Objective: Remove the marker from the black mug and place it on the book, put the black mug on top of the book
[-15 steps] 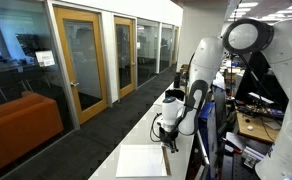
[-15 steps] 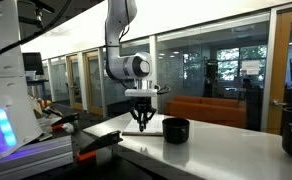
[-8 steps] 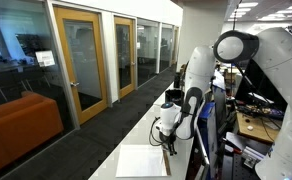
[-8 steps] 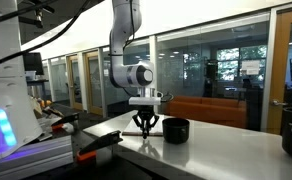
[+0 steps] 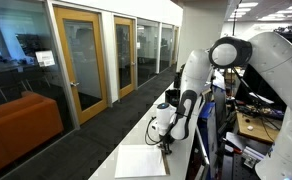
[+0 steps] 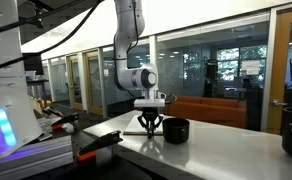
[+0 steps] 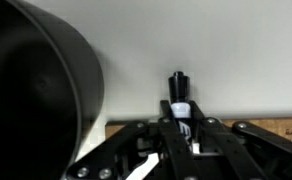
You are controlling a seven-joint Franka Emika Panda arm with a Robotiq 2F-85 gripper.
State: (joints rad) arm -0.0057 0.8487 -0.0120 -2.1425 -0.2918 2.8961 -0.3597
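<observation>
Just left of the black mug in an exterior view: claw of a white robot arm, pointing straight down over a pale table. Hangs low, fingertips close to the tabletop. Separated from the mug by a narrow gap, no contact. Mug upright on the table, squat and glossy, rim about level with the claw's fingers.

Close to the mug in the wrist view: marker, a short dark stick with a pale band near the fingers. Pinched between the two fingers of the claw, drawn in almost fully, with only the stick's width between them. Pokes out past the fingertips against a plain white surface. Outside the mug, beside its curved black wall, not touching it. Contact between marker tip and the surface below: cannot tell.

Away from the mug, on the claw's side, in an exterior view: book, a flat white rectangle lying on the table. Far corner meeting the claw's fingertips in this view; whether right under them or just beside, cannot tell. Marker too small to make out from this side, mug not made out either.
</observation>
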